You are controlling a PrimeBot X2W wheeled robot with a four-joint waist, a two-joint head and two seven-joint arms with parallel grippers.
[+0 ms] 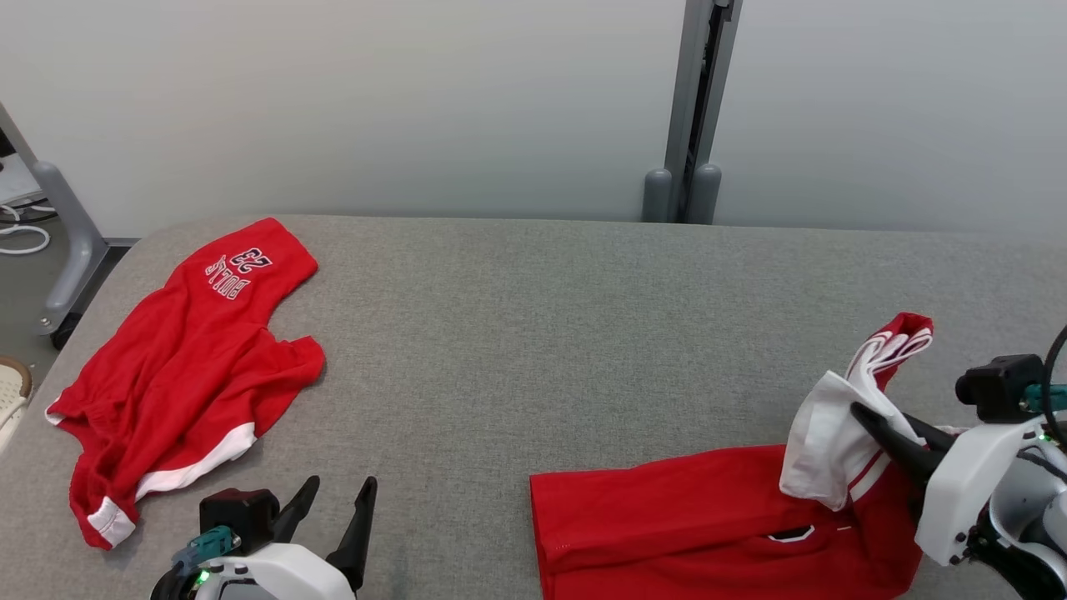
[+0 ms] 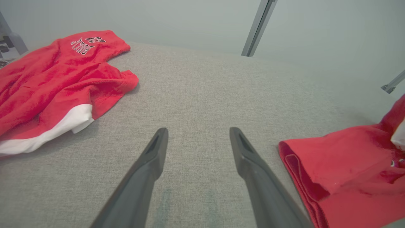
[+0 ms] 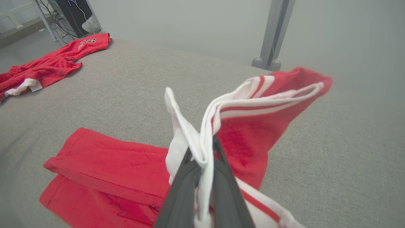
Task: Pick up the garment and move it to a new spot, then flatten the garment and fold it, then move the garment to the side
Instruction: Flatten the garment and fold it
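While your right gripper [image 1: 860, 410] is pinched tight on the white, red-striped band [image 1: 825, 450] of the red fabric garment [image 1: 683, 517] and holds that end up off the surface, the rest of the garment lies folded flat at the near right of the grey woven tabletop [image 1: 542, 333], just left of the gripper. Your left gripper [image 1: 340, 485] stands spread wide and holds nothing, low over bare cloth between the garment and a rumpled red jersey with white trim [image 1: 183, 350] on the left. You cannot see the garment's near edge, which is cut off at the bottom of the head view, and white folds bury the right fingertips. Behind the table stand a pale plain wall [image 1: 333, 100] and a grey upright post [image 1: 692, 108].
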